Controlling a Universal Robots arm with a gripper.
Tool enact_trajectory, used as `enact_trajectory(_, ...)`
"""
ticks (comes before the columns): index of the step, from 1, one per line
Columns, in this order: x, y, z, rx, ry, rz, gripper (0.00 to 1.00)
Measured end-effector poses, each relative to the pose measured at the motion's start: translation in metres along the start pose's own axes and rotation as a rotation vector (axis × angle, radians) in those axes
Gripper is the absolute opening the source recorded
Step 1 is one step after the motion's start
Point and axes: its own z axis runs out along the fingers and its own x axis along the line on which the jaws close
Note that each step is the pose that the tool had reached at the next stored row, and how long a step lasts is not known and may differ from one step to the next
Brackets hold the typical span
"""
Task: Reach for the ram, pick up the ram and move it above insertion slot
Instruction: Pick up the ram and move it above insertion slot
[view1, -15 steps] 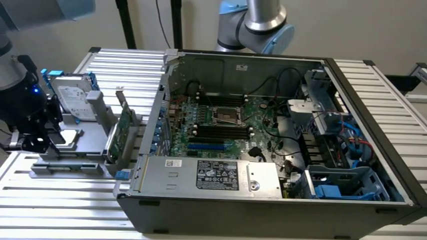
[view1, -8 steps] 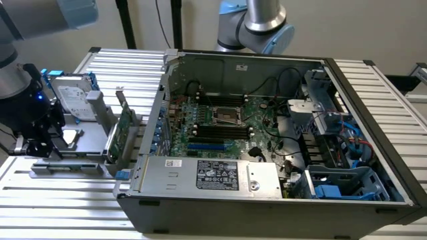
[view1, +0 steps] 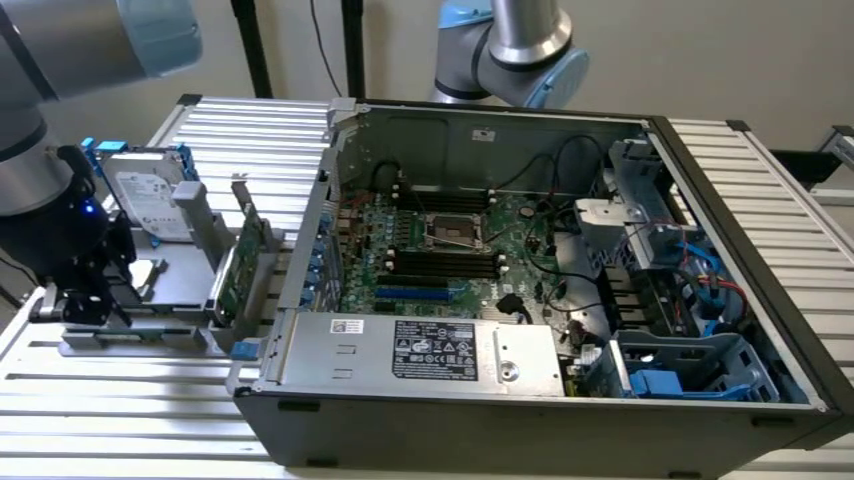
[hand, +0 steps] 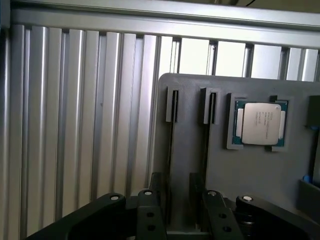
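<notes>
One gripper (view1: 83, 303) hangs at the end of the gray holder (view1: 174, 335); the hard drive (view1: 144, 195) and expansion card (view1: 240, 265) stand on it toward the computer case (view1: 534, 400). In the wrist view, spread fingers (hand: 147, 210) straddle the ram (hand: 170, 150), edge-on in the holder's slot beside the CPU (hand: 260, 125).

A ribbed aluminium table (view1: 120, 410) is seen, built of pale slatted bars. An open computer case (view1: 534, 435) is set flat on it, taking up the middle and the exterior view's right. Just beside the case, towards the exterior view's left, a grey holder plate (view1: 134, 345) is laid on the slats. In the wrist view, the plate's rounded corner is seen lying over the ribs
</notes>
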Motion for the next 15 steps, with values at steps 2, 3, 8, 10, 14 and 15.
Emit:
enact_trajectory(2,0.0,-0.0001,0.0036,0.0,0.0,0.0,0.36)
enact_trajectory(3,0.001,-0.0001,0.0055,0.0,0.0,0.0,0.36)
enact_trajectory(8,0.002,-0.0004,0.0146,0.0001,0.0,0.0,0.36)
enact_trajectory(10,0.002,-0.0004,0.0183,0.0,0.0,0.0,0.36)
enact_trajectory(14,0.003,-0.0004,0.0254,0.0,0.0,0.0,0.36)
enact_trajectory(15,0.003,-0.0004,0.0273,0.0001,0.0,0.0,0.36)
